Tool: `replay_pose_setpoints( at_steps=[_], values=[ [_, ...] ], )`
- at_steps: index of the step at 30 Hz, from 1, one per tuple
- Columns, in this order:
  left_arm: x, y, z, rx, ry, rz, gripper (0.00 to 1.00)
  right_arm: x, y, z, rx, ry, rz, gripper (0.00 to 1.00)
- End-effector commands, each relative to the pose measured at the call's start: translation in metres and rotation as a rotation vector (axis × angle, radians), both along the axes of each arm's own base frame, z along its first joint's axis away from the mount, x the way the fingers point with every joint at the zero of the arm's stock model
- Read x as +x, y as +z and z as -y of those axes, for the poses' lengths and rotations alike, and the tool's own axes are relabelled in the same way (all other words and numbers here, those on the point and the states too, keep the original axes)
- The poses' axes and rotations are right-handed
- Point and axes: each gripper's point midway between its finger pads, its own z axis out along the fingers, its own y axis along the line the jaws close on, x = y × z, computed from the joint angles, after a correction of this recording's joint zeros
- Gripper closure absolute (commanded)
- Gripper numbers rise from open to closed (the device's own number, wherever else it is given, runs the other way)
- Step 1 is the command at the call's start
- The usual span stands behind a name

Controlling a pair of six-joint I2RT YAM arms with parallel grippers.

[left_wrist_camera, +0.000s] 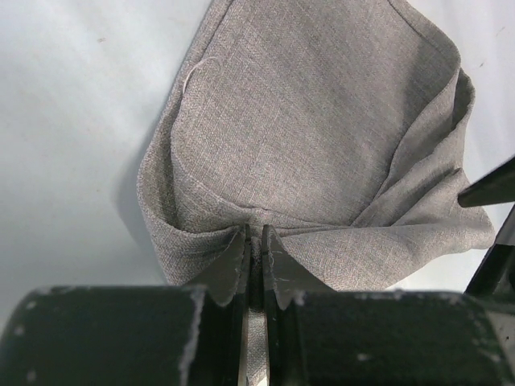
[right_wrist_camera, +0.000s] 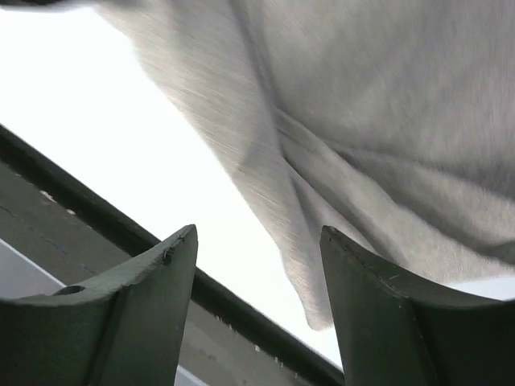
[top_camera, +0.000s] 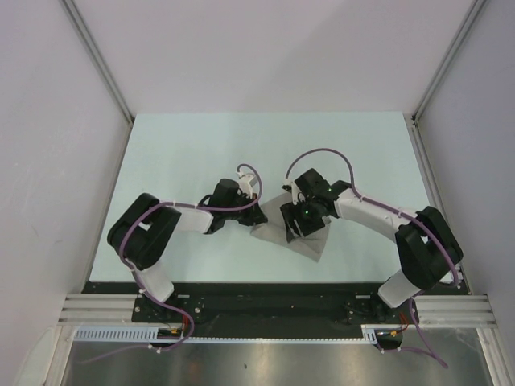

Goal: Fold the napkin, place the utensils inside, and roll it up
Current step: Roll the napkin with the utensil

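The folding step is in hand, and by my reading it is only partly done. The napkin [top_camera: 310,245] sits bunched and part-lifted at about 5 o'clock from the middle of the table [top_camera: 185,153], toward the near edge and between the two arms, with loose overlapping layers instead of a flat, crisp fold. The left gripper [left_wrist_camera: 254,241] is clamped tight on the cloth. In its wrist view the pinch is at the cloth's 6 o'clock edge, and the fabric fans up and away from it, a folded flap curling over at 3 o'clock. The right gripper [right_wrist_camera: 257,233] stands with its jaws wide apart and nothing between them. The cloth hangs just beyond its fingers [right_wrist_camera: 378,305], toward 1 o'clock in that view, near but not gripped. The next move probably calls for the right gripper to close on a free corner or edge while the left keeps its hold as an anchor. The two could then draw the fabric flat and lay one half squarely over the other. A sloppy grab risks catching two layers at once. By count there is one napkin, two grippers, and no spoon to be seen in any view. It may be hidden under the arms or the cloth, which I cannot tell.
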Motion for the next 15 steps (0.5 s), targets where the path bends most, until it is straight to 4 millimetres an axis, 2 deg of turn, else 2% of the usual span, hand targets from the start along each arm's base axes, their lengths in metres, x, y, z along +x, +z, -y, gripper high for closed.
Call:
replay_pose_setpoints(
  at_steps=[1, 6, 12, 13, 15],
  values=[
    [-0.010, -0.018, -0.025, 0.091, 0.051, -0.056, 1.00, 0.030, 0.029, -0.024, 0.067, 0.056, 0.194, 0.32],
    [-0.010, -0.016, -0.024, 0.088, 0.048, -0.047, 1.00, 0.046, 0.010, -0.040, 0.078, 0.099, 0.205, 0.34],
    [-0.009, -0.013, -0.024, 0.085, 0.046, -0.036, 1.00, 0.052, -0.004, -0.064, 0.155, 0.165, 0.162, 0.40],
    [-0.009, -0.012, -0.024, 0.085, 0.045, -0.036, 1.00, 0.052, -0.013, -0.064, 0.146, 0.166, 0.137, 0.44],
    [-0.008, -0.011, -0.023, 0.082, 0.043, -0.032, 1.00, 0.053, -0.018, -0.066, 0.146, 0.167, 0.121, 0.53]
  ],
)
